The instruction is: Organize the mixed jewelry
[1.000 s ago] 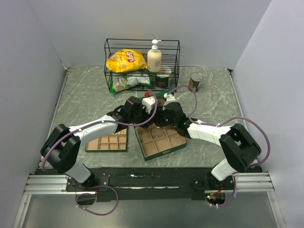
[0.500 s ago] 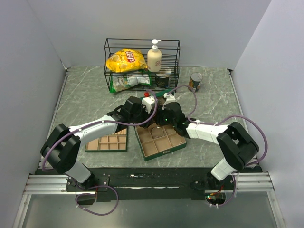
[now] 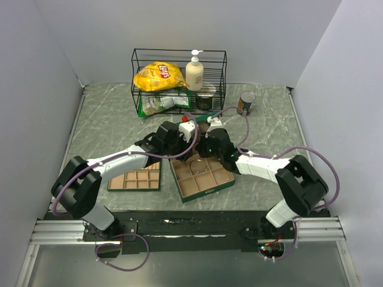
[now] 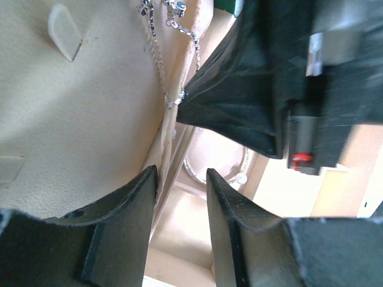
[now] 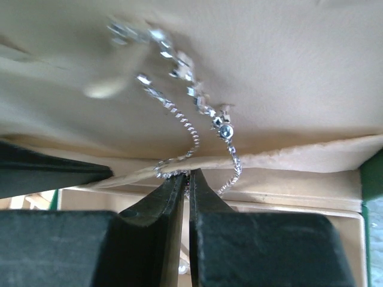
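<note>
Right gripper (image 3: 200, 150) and left gripper (image 3: 184, 149) crowd the far edge of the box (image 3: 206, 185) from above, hiding their jaws. My left wrist view shows my left jaws half-open astride the tan lining (image 4: 72, 119), probably steadying it, with a bangle (image 4: 192, 170) below. My right wrist view shows closest my right jaws pinched on the chain (image 5: 192, 133), ready to lift.

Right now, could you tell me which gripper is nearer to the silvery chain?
Right. The right gripper is pinched on the silvery chain where it drapes over the tan wall. The left gripper is open, further along that wall, not touching the chain.
</note>
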Action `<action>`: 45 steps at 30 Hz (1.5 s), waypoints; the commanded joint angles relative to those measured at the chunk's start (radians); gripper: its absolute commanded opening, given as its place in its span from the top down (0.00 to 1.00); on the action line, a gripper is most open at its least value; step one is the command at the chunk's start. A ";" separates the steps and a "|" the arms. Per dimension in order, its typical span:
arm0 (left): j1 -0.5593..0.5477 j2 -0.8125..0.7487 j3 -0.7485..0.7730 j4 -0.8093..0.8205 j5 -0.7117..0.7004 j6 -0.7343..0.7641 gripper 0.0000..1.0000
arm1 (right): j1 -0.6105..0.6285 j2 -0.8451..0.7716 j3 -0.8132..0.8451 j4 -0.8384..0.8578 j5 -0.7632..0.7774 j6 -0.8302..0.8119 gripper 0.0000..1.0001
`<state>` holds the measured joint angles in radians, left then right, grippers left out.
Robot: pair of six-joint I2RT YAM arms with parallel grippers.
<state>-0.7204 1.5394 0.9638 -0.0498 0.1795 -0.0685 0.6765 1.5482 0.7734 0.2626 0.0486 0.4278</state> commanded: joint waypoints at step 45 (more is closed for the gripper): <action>-0.008 -0.018 -0.013 0.001 0.048 -0.011 0.55 | -0.009 -0.114 0.159 0.033 -0.003 0.008 0.96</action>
<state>-0.7204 1.5394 0.9588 -0.0494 0.1867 -0.0715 0.6735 1.4265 0.8867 0.2462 0.0467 0.4290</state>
